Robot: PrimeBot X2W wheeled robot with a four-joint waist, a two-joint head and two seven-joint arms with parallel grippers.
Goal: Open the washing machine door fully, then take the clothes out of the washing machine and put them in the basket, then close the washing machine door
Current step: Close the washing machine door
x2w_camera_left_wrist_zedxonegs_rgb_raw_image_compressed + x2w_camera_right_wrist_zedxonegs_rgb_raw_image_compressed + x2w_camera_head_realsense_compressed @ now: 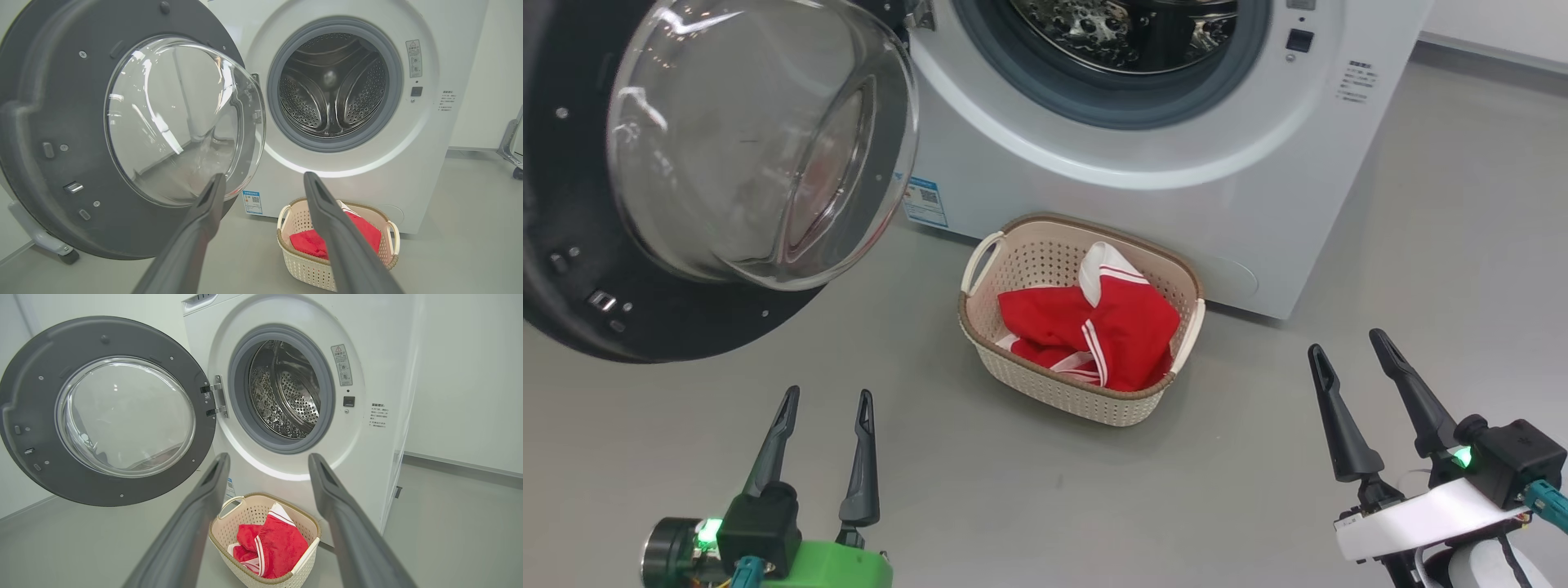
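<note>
Head view: the left jaws stand wide apart at the lower left, gripping nothing, their tips over bare floor (1013, 498). The right jaws at the lower right are just as wide and just as empty. Between the two arms and a little ahead sits the basket (1062, 392), holding the red clothes (1094, 327) with white stripes and trim. It rests on the floor just beside the front of the washing machine (1176, 212). In the left wrist view the drum (331, 85) looks empty, so closing up seems to be what remains. The washing machine door (645, 327) lies ahead and to the left of the left jaws. It is swung far out from its hinge (216, 400), with its inner face and bulging glass bowl (752, 139) turned toward the robot. Its free edge is the far left one. The left arm is clearly nearer; the right jaws are well apart from the door, with the basket in between. The door's dark ring looks rigid, and its bowl smooth and glossy.
</note>
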